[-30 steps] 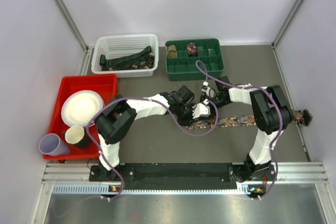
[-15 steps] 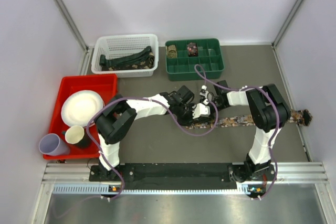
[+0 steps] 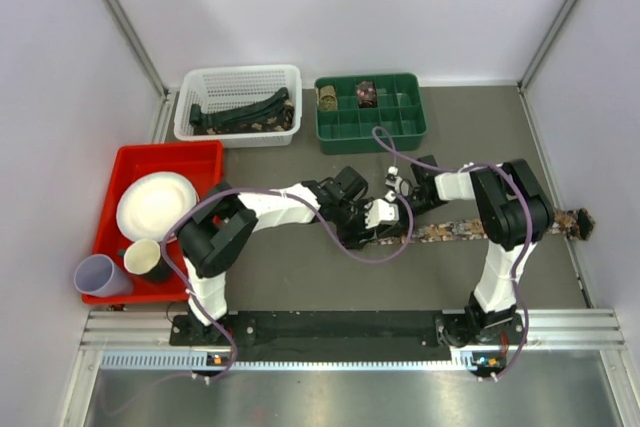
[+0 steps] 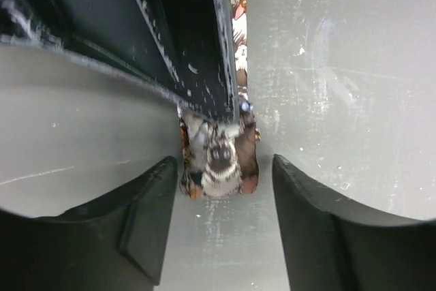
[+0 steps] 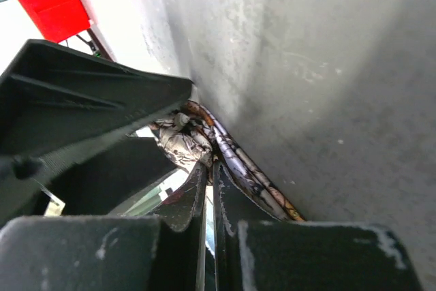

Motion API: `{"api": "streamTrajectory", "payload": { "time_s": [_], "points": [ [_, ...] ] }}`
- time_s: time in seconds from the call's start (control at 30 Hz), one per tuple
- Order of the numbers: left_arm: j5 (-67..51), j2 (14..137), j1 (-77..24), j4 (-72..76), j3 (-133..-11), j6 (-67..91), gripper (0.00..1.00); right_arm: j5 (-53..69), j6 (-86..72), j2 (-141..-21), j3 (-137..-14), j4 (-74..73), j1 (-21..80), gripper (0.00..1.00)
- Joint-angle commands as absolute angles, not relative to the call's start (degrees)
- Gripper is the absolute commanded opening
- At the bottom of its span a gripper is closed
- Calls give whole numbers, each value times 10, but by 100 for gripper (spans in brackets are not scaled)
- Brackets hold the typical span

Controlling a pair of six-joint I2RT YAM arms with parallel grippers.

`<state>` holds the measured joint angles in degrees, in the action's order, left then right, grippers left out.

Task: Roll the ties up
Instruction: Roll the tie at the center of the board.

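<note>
A brown-red speckled tie [image 3: 470, 230] lay flat on the grey table [image 3: 300, 272], running from the middle out to the right wall. Both arms reached over its left end. The left gripper [image 3: 372, 227] sat over the strip, and the right gripper [image 3: 397, 195] was just beside it on the far side; how their jaws stood was hard to tell from above. At the back, a white basket [image 3: 235, 137] held more ties [image 3: 245, 112], and a green compartment tray [image 3: 370, 144] held two small coils [image 3: 366, 94]. A red tray [image 3: 170, 157] at left carried a white plate [image 3: 157, 205] and a cup [image 3: 145, 259], with a purple cup [image 3: 98, 275] at its near corner.
</note>
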<state>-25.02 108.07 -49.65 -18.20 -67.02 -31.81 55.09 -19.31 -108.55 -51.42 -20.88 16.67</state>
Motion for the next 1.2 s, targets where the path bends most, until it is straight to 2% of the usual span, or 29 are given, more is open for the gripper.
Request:
{"api": "streamTrajectory", "payload": {
  "time_s": [0.0,0.13,0.37,0.87,1.03,1.07,1.17],
  "points": [
    [-236,1071,-483,-179,-627,-278,65,512,-159,-1095,-527,-219,163,0],
    [-228,1054,-474,-104,-592,-242,70,491,-146,-1098,-526,-221,162,0],
    [-235,1066,-476,-83,-594,-240,75,507,-149,-1101,-541,-224,161,0],
    [-238,1104,-500,-105,-623,-294,76,533,-159,-1094,-561,-234,163,0],
    [-228,1117,-500,-115,-634,-291,62,542,-159,-1092,-561,-241,163,0],
    [-227,1117,-500,-117,-631,-290,53,544,-160,-1090,-562,-243,163,0],
    [-226,1110,-499,-118,-623,-289,37,551,-159,-1078,-566,-251,163,0]
  ]
}}
